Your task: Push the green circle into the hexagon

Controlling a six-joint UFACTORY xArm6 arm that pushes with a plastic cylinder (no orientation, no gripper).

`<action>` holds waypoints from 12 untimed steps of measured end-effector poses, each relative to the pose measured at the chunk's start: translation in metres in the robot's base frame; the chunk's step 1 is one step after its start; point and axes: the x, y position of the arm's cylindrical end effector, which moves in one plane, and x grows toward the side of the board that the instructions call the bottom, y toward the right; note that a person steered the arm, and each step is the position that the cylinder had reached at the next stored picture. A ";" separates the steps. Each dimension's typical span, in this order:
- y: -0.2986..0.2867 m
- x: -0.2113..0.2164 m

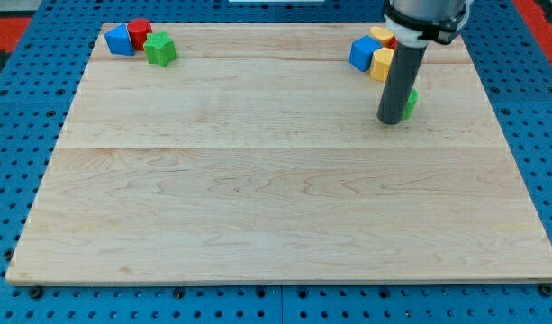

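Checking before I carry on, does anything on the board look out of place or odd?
Nothing stands out. The blocks sit in two tidy clusters near the view's top; my tip is moving beside the green block, which the rod mostly hides.

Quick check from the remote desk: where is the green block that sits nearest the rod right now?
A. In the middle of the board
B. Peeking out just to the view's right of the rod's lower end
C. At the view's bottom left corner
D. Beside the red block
B: the green block shows only as a sliver against the right side of my tip, mostly hidden behind the rod, just below the yellow block and blue block.
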 end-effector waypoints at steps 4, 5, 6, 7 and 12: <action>0.045 -0.037; 0.048 -0.035; 0.055 -0.033; 0.081 -0.039; 0.150 -0.076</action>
